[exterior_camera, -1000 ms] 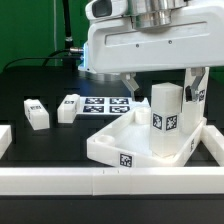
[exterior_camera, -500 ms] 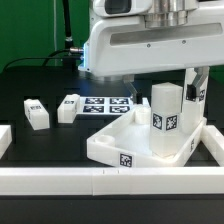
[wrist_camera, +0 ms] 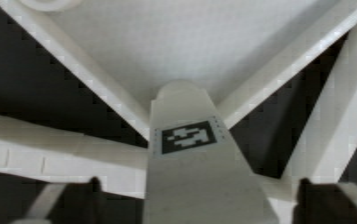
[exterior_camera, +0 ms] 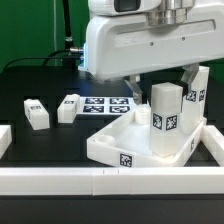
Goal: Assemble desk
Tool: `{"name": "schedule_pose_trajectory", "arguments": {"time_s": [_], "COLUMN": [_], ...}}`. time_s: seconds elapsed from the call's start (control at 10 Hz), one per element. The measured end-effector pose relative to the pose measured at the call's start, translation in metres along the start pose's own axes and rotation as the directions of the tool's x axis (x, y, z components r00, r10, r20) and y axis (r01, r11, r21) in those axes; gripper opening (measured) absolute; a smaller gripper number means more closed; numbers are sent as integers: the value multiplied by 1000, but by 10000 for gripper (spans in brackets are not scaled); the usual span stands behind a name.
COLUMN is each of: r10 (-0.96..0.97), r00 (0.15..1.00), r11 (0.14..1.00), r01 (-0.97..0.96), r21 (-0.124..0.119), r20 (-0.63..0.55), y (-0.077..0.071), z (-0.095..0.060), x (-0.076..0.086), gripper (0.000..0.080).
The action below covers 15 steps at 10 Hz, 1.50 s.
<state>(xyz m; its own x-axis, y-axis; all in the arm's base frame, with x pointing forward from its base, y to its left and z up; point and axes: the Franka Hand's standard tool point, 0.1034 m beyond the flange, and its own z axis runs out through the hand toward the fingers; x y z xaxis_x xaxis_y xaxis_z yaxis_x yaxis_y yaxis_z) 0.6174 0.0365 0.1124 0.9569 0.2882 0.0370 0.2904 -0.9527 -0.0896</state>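
Observation:
The white tray-like tabletop (exterior_camera: pixel 115 150) lies near the front rail, and a square white leg (exterior_camera: pixel 165 122) stands upright inside it. My gripper (exterior_camera: pixel 160 88) is down over that leg's top, one dark finger on each side. In the wrist view the tagged leg (wrist_camera: pixel 201 130) runs up between my fingers (wrist_camera: pixel 72 205), with a dark gap on either side, so my gripper (wrist_camera: pixel 201 205) is open and straddles it. The tabletop's rim (wrist_camera: pixel 86 80) spreads out beyond the leg. Another tagged leg (exterior_camera: pixel 193 100) stands upright just behind, to the exterior view's right.
Two loose legs (exterior_camera: pixel 36 114) (exterior_camera: pixel 70 107) lie on the black table at the exterior view's left, beside the marker board (exterior_camera: pixel 105 104). A long white rail (exterior_camera: pixel 100 181) runs along the front, and a rail end (exterior_camera: pixel 4 140) sits at the left edge.
The hand's housing has turned over the upright leg. The leg, the tabletop and the loose legs have not moved.

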Motion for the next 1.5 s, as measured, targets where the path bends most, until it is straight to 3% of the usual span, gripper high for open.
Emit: {"name": "schedule_pose_trajectory", "arguments": {"time_s": [0.2, 0.5, 0.8, 1.2, 1.5], "r10": [0, 54, 424, 766, 898], "r00": [1000, 999, 905, 641, 439], "r11": [1000, 999, 906, 642, 439], "r01": [0, -54, -423, -763, -895], "r21": [0, 0, 37, 72, 81], "r20": [0, -1, -41, -45, -24], "y": [0, 0, -8, -23, -39], "z": [0, 0, 2, 4, 5], "x": [0, 0, 0, 7, 11], "gripper": [285, 285, 285, 286, 287]}}
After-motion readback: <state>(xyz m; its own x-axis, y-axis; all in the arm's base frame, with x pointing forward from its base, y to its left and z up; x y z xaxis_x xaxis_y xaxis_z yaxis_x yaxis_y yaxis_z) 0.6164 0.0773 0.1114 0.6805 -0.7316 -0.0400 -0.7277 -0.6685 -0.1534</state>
